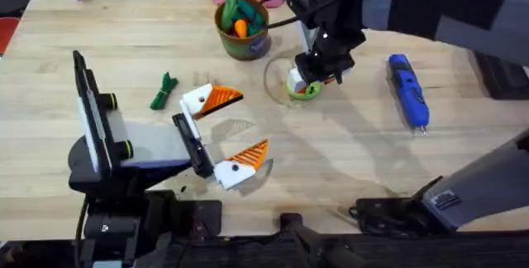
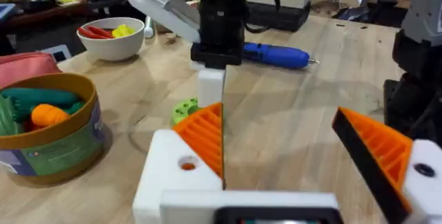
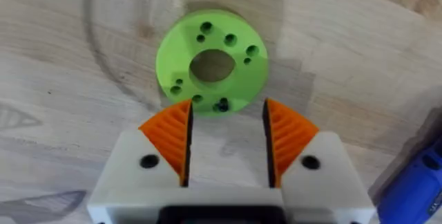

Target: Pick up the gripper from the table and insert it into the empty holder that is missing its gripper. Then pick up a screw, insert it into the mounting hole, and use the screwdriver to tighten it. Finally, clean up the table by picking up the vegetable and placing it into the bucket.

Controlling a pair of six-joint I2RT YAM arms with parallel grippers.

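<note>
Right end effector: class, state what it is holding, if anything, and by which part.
Nothing. The right end effector hangs open just above the green disc, its orange pads apart with bare table between them.

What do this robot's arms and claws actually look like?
Both arms are dark, black and grey, with black cables along them. Each ends in a white blocky claw: the left gripper and the right gripper carry two orange ribbed wedge fingertips with small dark screw holes.

Pale wooden table (image 1: 347,160), cluttered background.
</note>
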